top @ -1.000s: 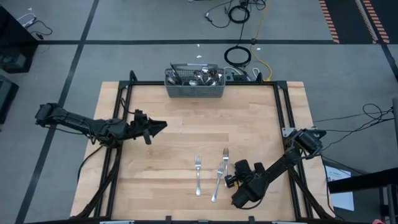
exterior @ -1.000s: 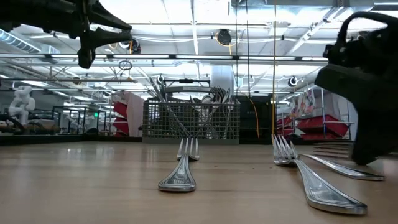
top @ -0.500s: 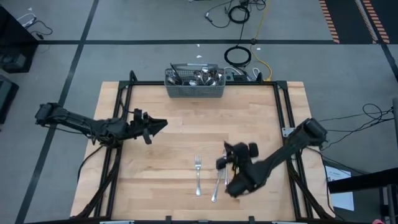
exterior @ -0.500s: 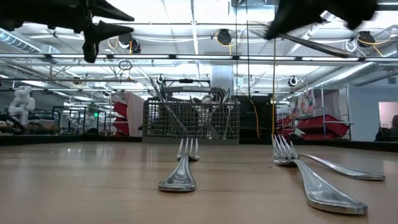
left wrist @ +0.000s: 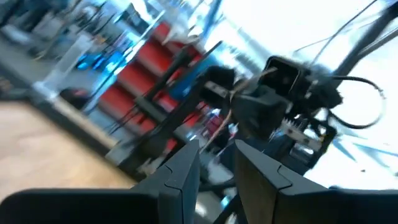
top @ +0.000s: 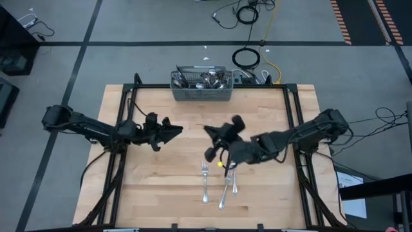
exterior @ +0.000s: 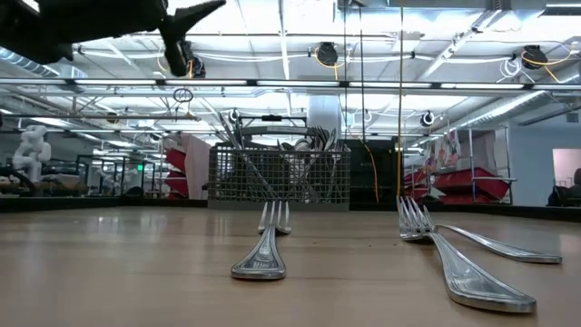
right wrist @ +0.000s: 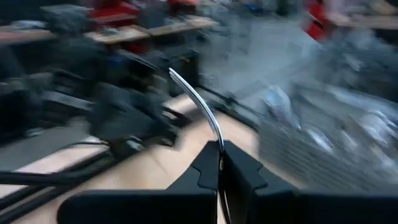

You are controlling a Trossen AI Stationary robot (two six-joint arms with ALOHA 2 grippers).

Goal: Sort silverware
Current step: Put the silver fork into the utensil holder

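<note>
From where I stand, the right gripper (top: 211,131) hangs over the middle of the wooden table (top: 161,187), its arm reaching in from the right edge. Its fingers are clamped tight on a slim curved piece of silverware (right wrist: 198,106), which sticks out past the fingertips in the right wrist view; I cannot tell whether it is a fork, spoon or knife. The left gripper (top: 175,131) hovers above the left half of the table, just across from the right one, the two tips pointing toward each other with a gap between. Its two fingers (left wrist: 180,174) stand a little apart with nothing between them. Three forks (top: 205,181) lie flat on the wood near the front edge, close together, their tines pointing toward the far side; two of them lie crossed or touching, the third just beside them to the left. At the far edge sits the grey wire basket (top: 201,92), with more silverware standing inside it, handles and heads poking above the rim in the low view.
</note>
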